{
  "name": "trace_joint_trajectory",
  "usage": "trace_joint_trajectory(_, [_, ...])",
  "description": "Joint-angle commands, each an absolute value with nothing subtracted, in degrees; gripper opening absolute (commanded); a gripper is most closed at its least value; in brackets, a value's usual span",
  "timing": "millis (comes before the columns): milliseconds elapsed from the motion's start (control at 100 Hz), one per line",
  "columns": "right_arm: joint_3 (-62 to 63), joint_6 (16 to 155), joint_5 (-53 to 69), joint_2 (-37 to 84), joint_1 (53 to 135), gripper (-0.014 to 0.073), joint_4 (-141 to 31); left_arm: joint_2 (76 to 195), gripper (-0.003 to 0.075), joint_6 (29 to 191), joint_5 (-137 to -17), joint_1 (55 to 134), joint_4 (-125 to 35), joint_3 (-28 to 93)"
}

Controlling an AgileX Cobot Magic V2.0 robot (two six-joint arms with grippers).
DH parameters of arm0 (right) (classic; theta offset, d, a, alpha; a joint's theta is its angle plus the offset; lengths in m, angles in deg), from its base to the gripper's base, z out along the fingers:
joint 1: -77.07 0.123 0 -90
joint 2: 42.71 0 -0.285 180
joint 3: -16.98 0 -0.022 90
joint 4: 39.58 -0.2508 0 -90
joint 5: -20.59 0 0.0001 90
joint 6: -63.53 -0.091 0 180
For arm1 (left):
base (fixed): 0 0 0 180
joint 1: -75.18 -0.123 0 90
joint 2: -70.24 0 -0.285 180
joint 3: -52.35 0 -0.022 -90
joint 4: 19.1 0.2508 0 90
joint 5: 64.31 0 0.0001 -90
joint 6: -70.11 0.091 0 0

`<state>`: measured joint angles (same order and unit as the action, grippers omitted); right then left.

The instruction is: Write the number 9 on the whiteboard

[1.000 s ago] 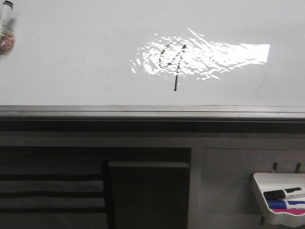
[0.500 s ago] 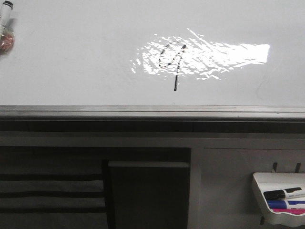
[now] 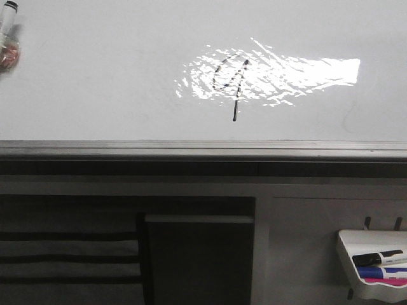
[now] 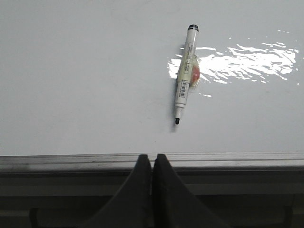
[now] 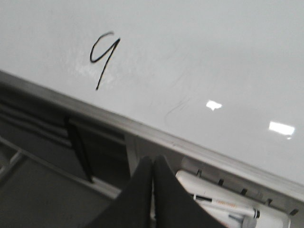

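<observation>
Showing on the whiteboard (image 3: pixel 95 82) is the number 9 (image 3: pixel 230 79), drawn in thin black strokes: a slanted loop lying inside the bright glare patch (image 3: pixel 273 79), with a straight tail running down out of the glare toward the board's dark bottom rail (image 3: pixel 191 151). The right wrist view shows the same figure (image 5: pixel 102 57) complete, above the rail.

A marker (image 4: pixel 184 73) lies against the board, uncapped, tip pointing toward the rail, with a reddish blob just behind its barrel. In the front view only its top end shows at the far left edge (image 3: pixel 7 19).

Left pincer (image 4: pixel 152 164): clenched, fingers pressed together, grasping nothing. Right pincer (image 5: pixel 152 166): likewise clenched and empty.

A small white tray (image 3: pixel 372 238) hangs below the rail at the right, holding markers (image 3: pixel 378 258).
</observation>
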<state>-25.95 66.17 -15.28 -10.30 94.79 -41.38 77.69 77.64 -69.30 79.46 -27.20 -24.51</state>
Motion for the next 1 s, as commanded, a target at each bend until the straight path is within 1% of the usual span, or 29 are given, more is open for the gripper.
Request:
trace_joint_trajectory(0, [-30.8, 66.5, -1.9, -14.6, 91.3, -0.0072, -40.7, 76.2, -0.0020, 77.5, -65.1, 79.3, -27.8, -26.2])
trace_joint_trajectory(140, [-42.9, 66.5, 10.2, -23.0, 85.7, -0.0072, -41.0, 76.2, -0.0020, 77.5, -65.1, 79.3, -27.8, -26.2])
trace_joint_trajectory(290, [-54.5, 66.5, 17.5, -31.6, 81.5, -0.0072, -42.3, 76.2, -0.0020, 77.5, -65.1, 79.3, -27.8, -26.2])
trace_joint_trajectory(440, [-62.5, 66.5, 23.9, -36.8, 80.0, -0.0072, -42.8, 76.2, -0.0020, 77.5, -65.1, 79.3, -27.8, -26.2])
trace_joint_trajectory(460, [-62.7, 66.5, 24.7, -36.6, 80.0, -0.0072, -42.8, 76.2, -0.0020, 77.5, -65.1, 79.3, -27.8, -26.2])
trace_joint_trajectory(510, [-62.0, 66.5, 20.6, -36.5, 80.0, -0.0072, -42.8, 76.2, -0.0020, 77.5, -65.2, 79.3, -27.8, -26.2])
trace_joint_trajectory(690, [-62.5, 66.5, 23.1, -36.5, 80.0, -0.0072, -43.1, 76.3, -0.0020, 77.5, -65.2, 79.3, -27.8, -26.2])
trace_joint_trajectory(990, [-62.5, 66.5, 22.9, -36.5, 80.0, -0.0072, -43.1, 76.3, -0.0020, 77.5, -65.2, 79.3, -27.8, -26.2])
